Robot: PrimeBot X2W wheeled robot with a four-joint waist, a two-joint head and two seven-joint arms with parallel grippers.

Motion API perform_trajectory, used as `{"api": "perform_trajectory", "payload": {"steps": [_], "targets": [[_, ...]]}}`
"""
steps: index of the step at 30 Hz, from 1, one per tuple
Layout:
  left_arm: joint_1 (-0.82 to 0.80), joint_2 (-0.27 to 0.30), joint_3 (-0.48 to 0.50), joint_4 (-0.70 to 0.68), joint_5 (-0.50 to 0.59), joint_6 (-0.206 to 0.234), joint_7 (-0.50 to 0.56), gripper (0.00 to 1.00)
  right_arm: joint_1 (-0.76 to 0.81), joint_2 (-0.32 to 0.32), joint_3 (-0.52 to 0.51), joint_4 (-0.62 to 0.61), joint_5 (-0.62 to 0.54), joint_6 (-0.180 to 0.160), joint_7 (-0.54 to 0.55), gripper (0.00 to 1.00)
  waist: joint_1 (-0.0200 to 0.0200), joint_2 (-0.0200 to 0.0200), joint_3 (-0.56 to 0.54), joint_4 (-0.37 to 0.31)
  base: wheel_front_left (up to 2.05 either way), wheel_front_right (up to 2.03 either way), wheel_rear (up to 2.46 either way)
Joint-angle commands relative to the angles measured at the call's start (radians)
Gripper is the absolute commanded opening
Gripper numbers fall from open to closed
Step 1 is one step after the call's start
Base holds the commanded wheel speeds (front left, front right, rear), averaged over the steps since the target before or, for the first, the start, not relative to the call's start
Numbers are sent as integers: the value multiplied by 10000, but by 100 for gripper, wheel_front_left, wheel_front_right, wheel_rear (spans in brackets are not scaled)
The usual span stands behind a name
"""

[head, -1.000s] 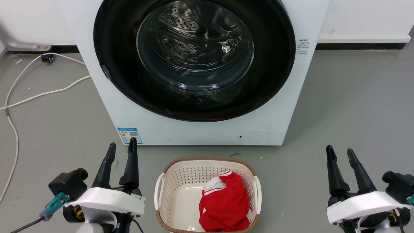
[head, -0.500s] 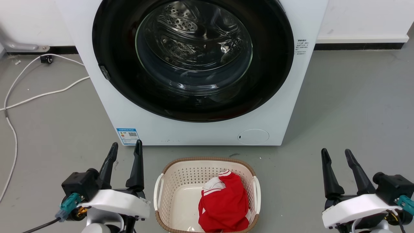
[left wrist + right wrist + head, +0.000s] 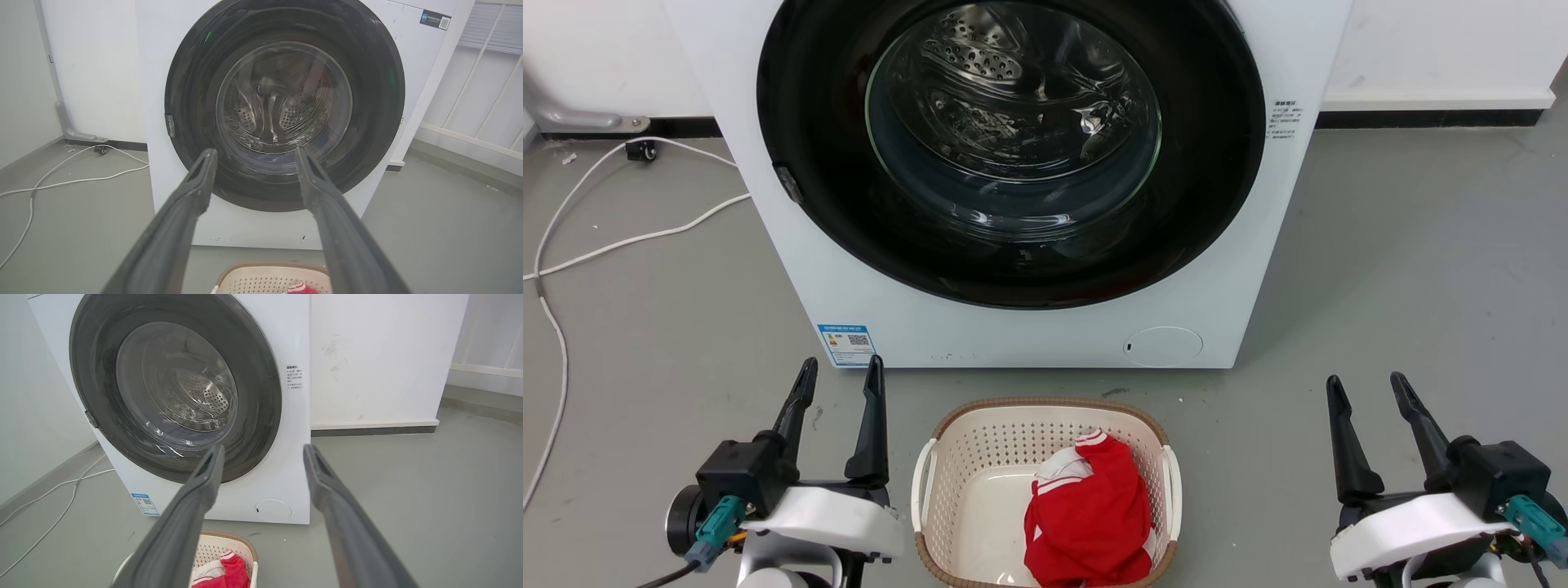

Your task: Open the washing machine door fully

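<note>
The washing machine door [image 3: 1217,163] is a round glossy black ring with a clear glass bowl window, lying flush against the white machine [image 3: 1045,335], shut. It also faces me in the left wrist view, washing machine door [image 3: 376,102], and the right wrist view, washing machine door [image 3: 257,375]. A small grey latch tab [image 3: 787,181] sits on its left rim. My left gripper [image 3: 840,369] stands open on the floor side at lower left, well short of the machine. My right gripper [image 3: 1364,387] stands open at lower right, nothing between its fingers.
A beige laundry basket [image 3: 947,433] holding a red and white garment [image 3: 1090,514] sits on the grey floor between my arms, just before the machine. White cables [image 3: 621,237] trail over the floor at left. A white wall [image 3: 1445,49] runs behind.
Both wrists have rolled a little, the camera blocks turning inward. The left gripper shifted slightly right and the right gripper slightly left. The door has not moved.
</note>
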Motion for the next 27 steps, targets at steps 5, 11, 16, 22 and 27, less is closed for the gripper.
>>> {"api": "perform_trajectory", "payload": {"steps": [5, 11, 16, 22, 27], "targets": [[110, -21, 28, -197, 487, 82, -185, 100, 35, -1, 8, -98, -520, -3, -145, 100, 0, 0, -2, 2, 0, 0, 0], [228, -77, 74, -265, 909, 109, -301, 100, 113, 0, 3, -145, -847, -3, -205, 100, 0, 0, 0, 5, 0, 0, 0], [277, -90, 57, -290, 1344, 113, -392, 100, 168, 1, -23, -196, -1196, -3, -255, 100, 0, 0, -7, 6, 0, 0, 0], [293, -103, 69, -289, 1821, 135, -514, 100, 200, 3, 38, -239, -1546, -3, -297, 100, 0, 0, -6, -4, 0, 0, 0], [341, -128, 81, -316, 2173, 155, -608, 100, 215, 4, 58, -264, -1851, -3, -343, 100, 0, 0, -4, 8, 0, 0, 0]]}}
